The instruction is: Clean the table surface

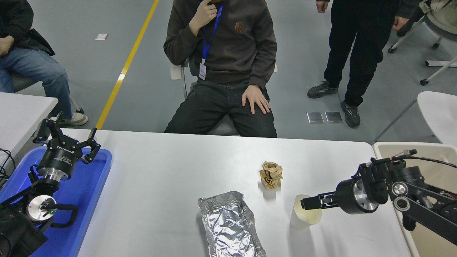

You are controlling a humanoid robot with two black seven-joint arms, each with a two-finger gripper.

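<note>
The white-grey table surface [167, 167] carries a crumpled brown paper ball [271, 174], a crumpled sheet of silver foil [230, 226] at the front edge, and an upright white paper cup [299, 221]. My right gripper [307, 203] comes in from the right and sits at the cup's right rim, over its mouth. Whether it holds the rim does not show. My left gripper [68, 138] is open and empty, parked above the blue tray [91, 185] at the lower left.
A person [228, 53] sits at the table's far side, one hand on a knee. A cream bin [387, 146] stands by the table's right edge. A smaller white tabletop [21, 110] is at the left. Other people are at both top corners.
</note>
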